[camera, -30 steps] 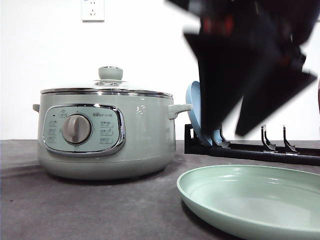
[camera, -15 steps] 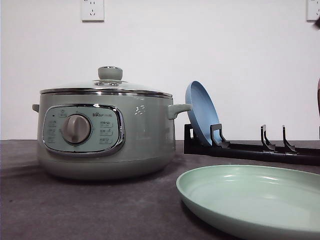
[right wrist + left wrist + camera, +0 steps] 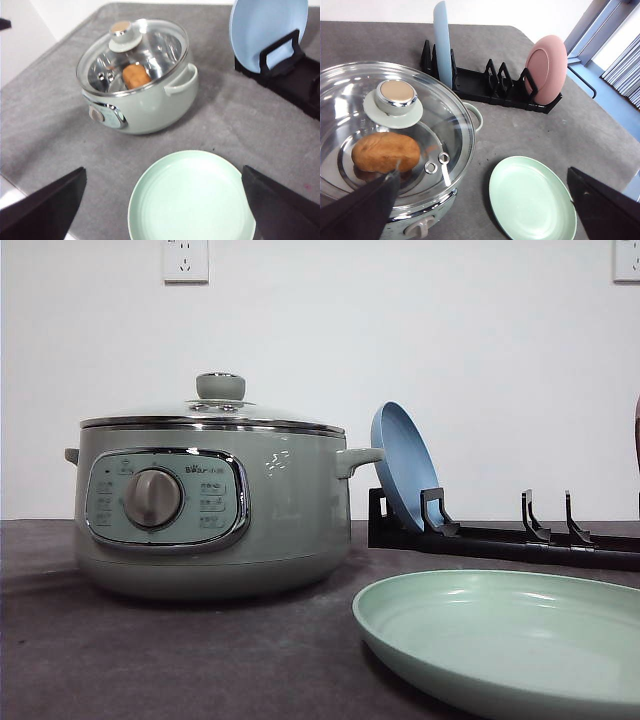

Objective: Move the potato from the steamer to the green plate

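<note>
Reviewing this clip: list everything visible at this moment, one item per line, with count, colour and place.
steamer: 1, pale sage green, on the table's left, glass lid on
potato: 1, orange-brown, inside the steamer under the lid
green plate: 1, mint green, flat on the table, empty
dish rack: 1, black, behind the plate
blue plate: 1, upright in the rack
pink plate: 1, upright in the rack
left gripper: open, empty, above the steamer
right gripper: open, empty, above the green plate

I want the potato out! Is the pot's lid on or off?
On. The glass lid sits on the steamer, potato visible underneath.
</note>
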Robot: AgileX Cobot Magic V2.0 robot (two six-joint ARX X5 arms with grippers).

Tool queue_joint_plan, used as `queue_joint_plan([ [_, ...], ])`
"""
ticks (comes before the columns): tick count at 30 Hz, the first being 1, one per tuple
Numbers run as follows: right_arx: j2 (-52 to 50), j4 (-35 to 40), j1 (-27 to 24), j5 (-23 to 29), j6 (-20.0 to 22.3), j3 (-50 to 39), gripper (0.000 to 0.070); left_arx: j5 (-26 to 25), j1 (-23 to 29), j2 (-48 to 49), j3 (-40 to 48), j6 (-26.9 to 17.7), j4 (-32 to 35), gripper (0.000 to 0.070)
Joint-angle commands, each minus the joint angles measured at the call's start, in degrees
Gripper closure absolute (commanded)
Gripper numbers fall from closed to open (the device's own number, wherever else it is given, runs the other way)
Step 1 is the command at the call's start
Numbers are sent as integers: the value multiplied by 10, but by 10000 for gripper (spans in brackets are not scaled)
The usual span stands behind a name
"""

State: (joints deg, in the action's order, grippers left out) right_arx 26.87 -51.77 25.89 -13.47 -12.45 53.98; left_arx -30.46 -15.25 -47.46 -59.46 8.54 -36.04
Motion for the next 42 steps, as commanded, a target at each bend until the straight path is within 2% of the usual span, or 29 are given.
queue_joint_plan([
  [1, -1, 13, 4, -1, -8, 10, 69, -7, -3, -3, -12, -24, 2, 0],
  [8, 0, 31, 4, -2, -30, 10, 70, -4, -14, -21, -25, -50, -18, 1],
  [11, 0, 31, 4, -4, -44, 10, 69, 14, -21, -52, -59, -70, -49, 28],
  [20, 0, 31, 4, -16, -48, 10, 70, 108, -56, -217, -238, -129, -201, 28],
  [27, 0, 31, 4, -15, -47, 10, 70, 178, -83, -357, -368, -144, -259, 28],
  [30, 0, 31, 4, -16, -47, 10, 70, 217, -89, -410, -410, -147, -261, 28],
  [36, 0, 31, 4, -16, -47, 10, 70, 228, -90, -495, -461, -169, -232, 28],
  [42, 0, 30, 4, -16, -47, 10, 70, 247, -90, -543, -466, -196, -192, 28],
])
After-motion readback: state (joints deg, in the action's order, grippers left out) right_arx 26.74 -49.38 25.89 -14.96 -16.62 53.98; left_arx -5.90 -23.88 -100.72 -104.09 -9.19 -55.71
